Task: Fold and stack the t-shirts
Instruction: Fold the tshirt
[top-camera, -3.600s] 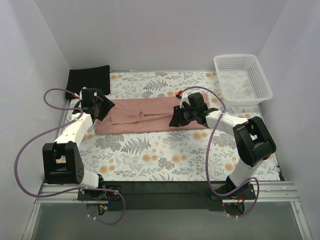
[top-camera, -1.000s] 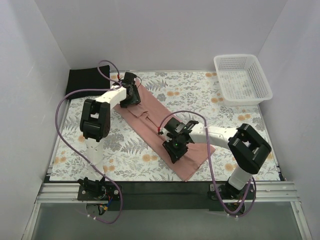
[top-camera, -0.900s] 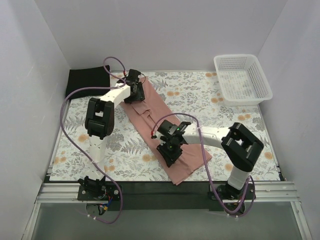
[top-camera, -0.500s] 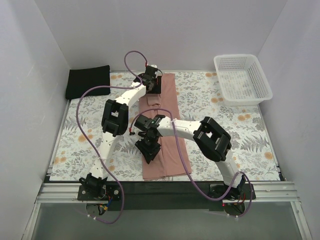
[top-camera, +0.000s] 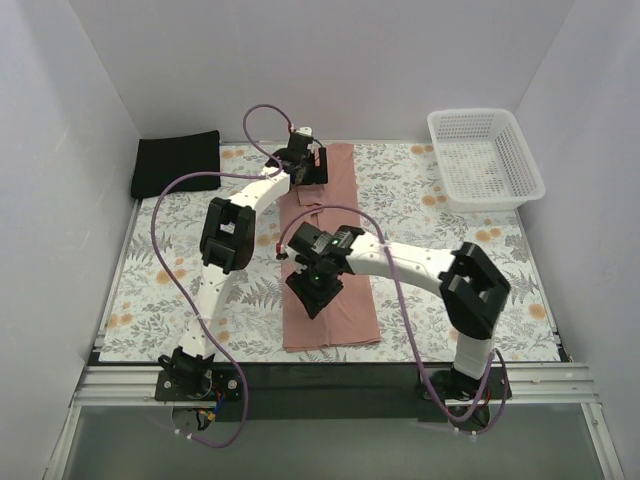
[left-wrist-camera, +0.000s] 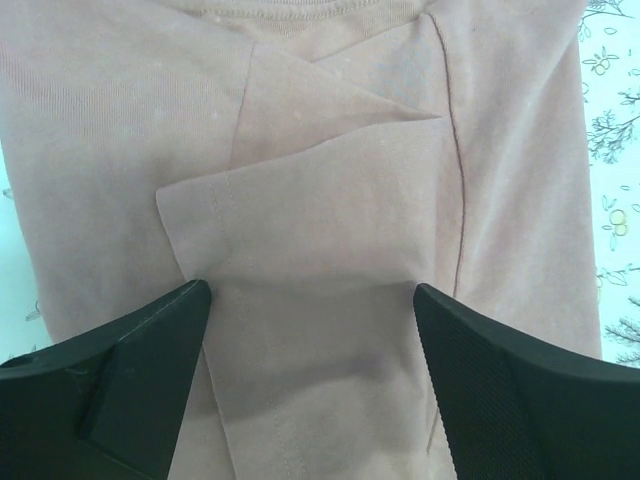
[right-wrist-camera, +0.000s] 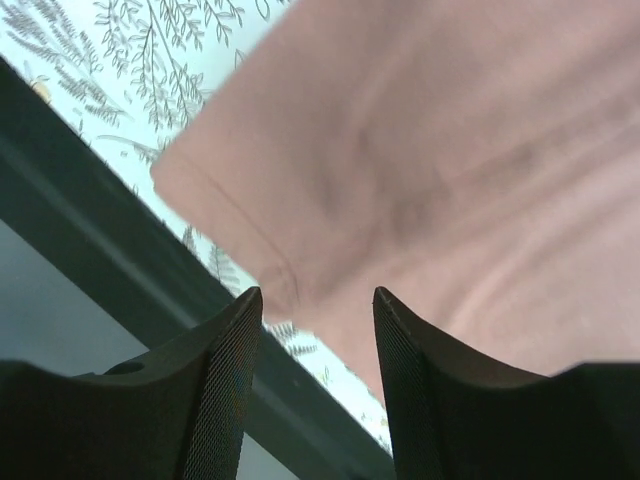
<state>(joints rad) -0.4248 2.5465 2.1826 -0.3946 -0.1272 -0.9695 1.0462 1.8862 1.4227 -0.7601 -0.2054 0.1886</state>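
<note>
The dusty pink t-shirt (top-camera: 335, 190) lies folded into a long narrow strip running from the far side of the table to the near edge. My left gripper (top-camera: 307, 168) is open just above its far end; the left wrist view shows the folded-in sleeve (left-wrist-camera: 330, 200) between the jaws (left-wrist-camera: 310, 300). My right gripper (top-camera: 316, 291) is open and empty above the near half; its wrist view (right-wrist-camera: 318, 300) shows the hem corner (right-wrist-camera: 230, 190). The black t-shirt (top-camera: 177, 163) lies folded at the back left corner, apart from both grippers.
A white lattice basket (top-camera: 485, 155) stands at the back right. The floral table cloth (top-camera: 450, 240) covers the table. A dark rail (top-camera: 320, 375) runs along the near edge, close under the shirt's hem, and also shows in the right wrist view (right-wrist-camera: 90, 250). White walls enclose three sides.
The pink shirt has swung from lying crosswise to lying lengthwise, carried by both grippers. In the last half second the right gripper shifted slightly right over the near half; the left stayed.
</note>
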